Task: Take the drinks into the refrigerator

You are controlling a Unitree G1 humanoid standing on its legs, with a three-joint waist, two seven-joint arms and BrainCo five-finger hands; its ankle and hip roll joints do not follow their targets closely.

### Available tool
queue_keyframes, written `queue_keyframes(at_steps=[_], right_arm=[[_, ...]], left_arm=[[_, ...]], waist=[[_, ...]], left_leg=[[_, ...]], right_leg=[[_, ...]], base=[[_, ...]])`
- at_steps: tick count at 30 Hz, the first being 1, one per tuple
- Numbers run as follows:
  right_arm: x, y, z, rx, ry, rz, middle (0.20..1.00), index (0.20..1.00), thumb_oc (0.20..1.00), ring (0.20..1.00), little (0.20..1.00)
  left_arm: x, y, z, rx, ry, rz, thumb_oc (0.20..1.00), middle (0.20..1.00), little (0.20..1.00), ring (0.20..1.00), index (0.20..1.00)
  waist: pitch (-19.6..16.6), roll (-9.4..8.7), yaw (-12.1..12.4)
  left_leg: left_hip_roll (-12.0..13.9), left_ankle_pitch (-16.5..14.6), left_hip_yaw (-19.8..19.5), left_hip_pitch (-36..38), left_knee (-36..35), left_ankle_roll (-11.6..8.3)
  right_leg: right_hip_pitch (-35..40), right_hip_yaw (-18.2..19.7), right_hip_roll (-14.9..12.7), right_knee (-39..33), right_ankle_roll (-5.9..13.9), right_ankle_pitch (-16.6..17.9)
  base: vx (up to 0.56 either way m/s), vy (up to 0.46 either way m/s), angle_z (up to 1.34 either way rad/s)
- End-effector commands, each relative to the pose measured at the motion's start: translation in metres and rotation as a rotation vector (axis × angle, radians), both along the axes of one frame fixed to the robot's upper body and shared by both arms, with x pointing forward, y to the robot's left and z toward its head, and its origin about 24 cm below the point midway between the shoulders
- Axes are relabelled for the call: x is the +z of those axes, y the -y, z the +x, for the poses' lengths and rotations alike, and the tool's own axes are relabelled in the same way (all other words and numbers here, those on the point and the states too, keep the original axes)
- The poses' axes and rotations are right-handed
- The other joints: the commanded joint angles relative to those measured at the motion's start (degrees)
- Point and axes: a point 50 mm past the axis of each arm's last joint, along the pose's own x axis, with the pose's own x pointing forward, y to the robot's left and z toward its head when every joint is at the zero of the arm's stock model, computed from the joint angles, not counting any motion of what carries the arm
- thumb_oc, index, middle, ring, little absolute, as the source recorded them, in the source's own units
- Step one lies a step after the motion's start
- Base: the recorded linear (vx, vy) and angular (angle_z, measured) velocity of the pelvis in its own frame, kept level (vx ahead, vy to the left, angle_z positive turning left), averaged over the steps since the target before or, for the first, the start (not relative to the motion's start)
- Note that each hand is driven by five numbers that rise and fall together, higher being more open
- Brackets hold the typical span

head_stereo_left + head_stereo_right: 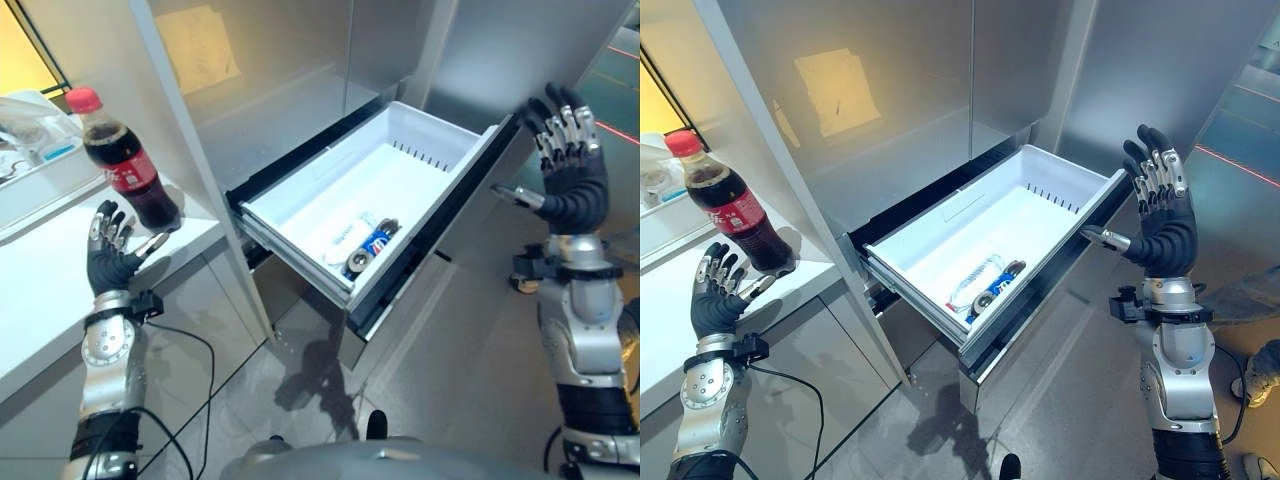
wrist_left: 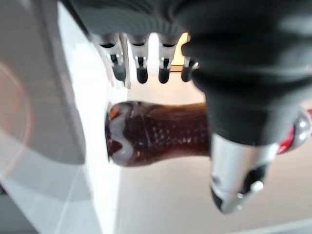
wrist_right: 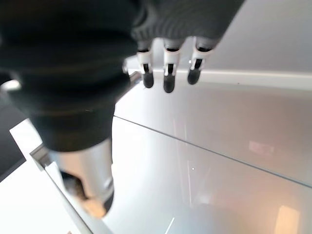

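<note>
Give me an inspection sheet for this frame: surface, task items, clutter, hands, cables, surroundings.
Surface: white counter beside the fridge, bare near its front edge.
Task items: cola bottle upright on the counter, red cap on; white fridge drawer pulled open, with a can and a pale bottle lying in it.
Clutter: clear items at the counter's far end, too indistinct to identify.
Hands: left hand open, just short of the cola bottle, not gripping; right hand open, raised beside the drawer's far corner.
Cables: black cables running from the left wrist down along the arm.
Surroundings: grey fridge doors, grey tiled floor.
</note>
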Motion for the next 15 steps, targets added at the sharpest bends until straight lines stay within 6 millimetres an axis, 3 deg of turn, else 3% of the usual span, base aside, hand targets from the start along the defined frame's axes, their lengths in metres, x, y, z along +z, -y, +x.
queue_keyframes(at_steps=[1, 15], right_arm=[[0.029, -0.004, -0.011, 0.048, 0.146, -0.007, 1.000, 1.000, 1.000, 1.000, 1.000], [0.031, -0.008, -0.011, 0.090, 0.150, -0.005, 1.000, 1.000, 1.000, 1.000, 1.000]], left_arm=[[0.025, -0.015, 0.015, 0.017, 0.090, 0.003, 1.000, 1.000, 1.000, 1.000, 1.000], [0.039, -0.014, 0.027, -0.006, 0.107, 0.049, 1.000, 1.000, 1.000, 1.000, 1.000]], waist=[[-0.2, -0.23, 0.2], [0.6, -0.70, -0.8]], left_leg=[[-2.2, -4.0, -2.1, 0.3, 0.1, 3.61], [-2.2, -4.1, -1.3, 0.2, 0.1, 3.85]], right_leg=[[3.5, 0.8, 0.0, 6.4, 2.37, -8.3], [2.3, 2.0, 0.4, 7.0, 2.52, -8.1]], base=[[0.04, -0.004, -0.09], [0.00, 0.002, -0.10]])
